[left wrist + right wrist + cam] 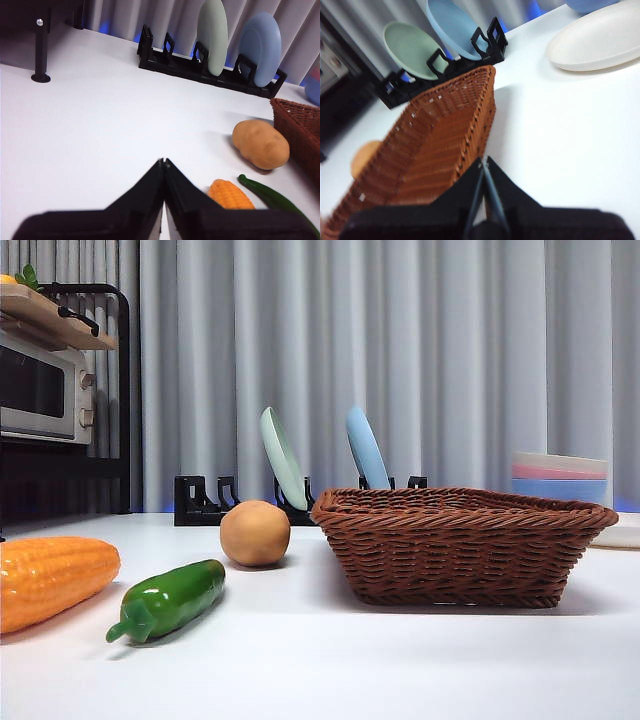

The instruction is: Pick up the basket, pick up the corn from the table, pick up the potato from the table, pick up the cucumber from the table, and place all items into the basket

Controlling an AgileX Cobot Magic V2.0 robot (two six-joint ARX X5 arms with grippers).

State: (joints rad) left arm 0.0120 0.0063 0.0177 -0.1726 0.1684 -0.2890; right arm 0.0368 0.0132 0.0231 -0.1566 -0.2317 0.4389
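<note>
So far nothing is packed: my wicker basket [455, 540] sits empty on the white table [330, 660]; the corn [50, 580], potato [255, 533] and cucumber [170, 600] lie beside it. My left gripper [164, 162] and right gripper [484, 160] hang closed, holding nothing

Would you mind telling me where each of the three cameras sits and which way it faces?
Front view: low at table height, looking level across at the corn, cucumber, potato and basket; no arm shows.
Left wrist view: above the table, over the shut left gripper towards the vegetables.
Right wrist view: over the shut right gripper along the basket.
All three share the basket, potato and plate rack.
</note>
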